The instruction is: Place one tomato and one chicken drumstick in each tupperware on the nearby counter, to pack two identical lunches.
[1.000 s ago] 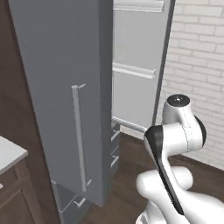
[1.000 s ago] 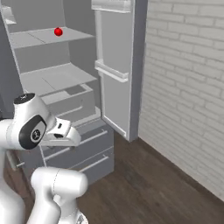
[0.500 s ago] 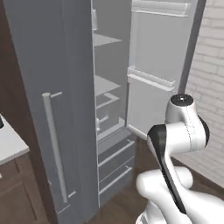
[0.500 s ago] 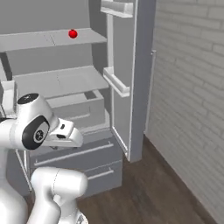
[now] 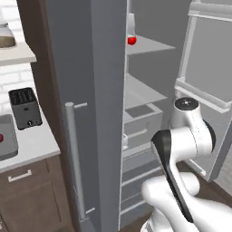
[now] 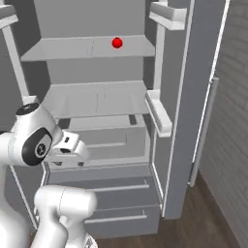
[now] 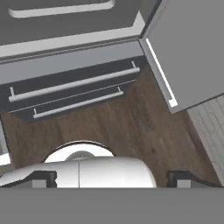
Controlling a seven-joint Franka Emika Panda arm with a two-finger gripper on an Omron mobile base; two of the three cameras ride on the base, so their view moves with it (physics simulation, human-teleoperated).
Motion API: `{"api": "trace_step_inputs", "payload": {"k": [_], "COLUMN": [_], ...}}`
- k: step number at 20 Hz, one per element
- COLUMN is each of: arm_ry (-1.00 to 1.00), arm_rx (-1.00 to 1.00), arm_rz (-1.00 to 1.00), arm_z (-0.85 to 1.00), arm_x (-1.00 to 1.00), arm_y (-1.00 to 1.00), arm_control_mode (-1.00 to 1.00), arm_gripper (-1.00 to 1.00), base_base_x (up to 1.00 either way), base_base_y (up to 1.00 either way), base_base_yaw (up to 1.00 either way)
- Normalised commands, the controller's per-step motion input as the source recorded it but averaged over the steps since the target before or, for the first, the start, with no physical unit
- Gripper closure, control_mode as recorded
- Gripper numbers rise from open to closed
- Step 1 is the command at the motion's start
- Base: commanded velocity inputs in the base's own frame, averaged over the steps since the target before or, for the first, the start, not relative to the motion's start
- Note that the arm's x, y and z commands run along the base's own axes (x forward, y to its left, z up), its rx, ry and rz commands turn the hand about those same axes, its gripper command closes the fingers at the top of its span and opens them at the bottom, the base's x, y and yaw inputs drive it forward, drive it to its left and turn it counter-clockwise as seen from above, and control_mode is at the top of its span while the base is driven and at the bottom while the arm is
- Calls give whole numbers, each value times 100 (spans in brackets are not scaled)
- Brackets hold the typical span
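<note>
A tomato [image 5: 131, 40] [image 6: 116, 43] rests on the upper shelf of the open fridge. At the left edge of the left base view, a dark grey tupperware [image 5: 9, 146] sits on the pale counter [image 5: 34, 145], with something small and red [image 5: 1, 138] in it at the frame's border. My gripper [image 7: 113, 178] points down at the wooden floor in front of the fridge, low and well away from the tomato. It is open, its fingertips [image 7: 43, 178] wide apart and nothing between them. The chicken drumstick is out of view.
A black toaster [image 5: 25, 108] stands on the counter behind the tray. The fridge's left door [image 5: 90, 113] with its bar handle juts out between counter and shelves. The right door [image 6: 193, 97] stands open. Fridge drawers [image 7: 70, 85] lie below the shelves.
The base has turned and moved, so both base views have swung: the fridge's inside now faces the cameras and the counter with toaster and tray has come into sight. The gripper stays open.
</note>
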Motion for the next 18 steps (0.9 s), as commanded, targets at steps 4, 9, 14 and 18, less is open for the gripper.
{"api": "trace_step_inputs", "payload": {"k": [4,9,14,18], "arm_ry": [0,0,0,-11], "arm_rx": [0,0,0,2], "arm_rz": [0,0,0,0], "arm_z": [0,0,0,50], "arm_x": [0,0,0,13], "arm_y": [0,0,0,0], "arm_control_mode": [100,100,100,-100], "arm_gripper": [-100,-100,-100,-100], "base_base_x": [89,93,100,48], "base_base_y": [-78,-3,0,0], "base_base_yaw": [23,6,-2,0]}}
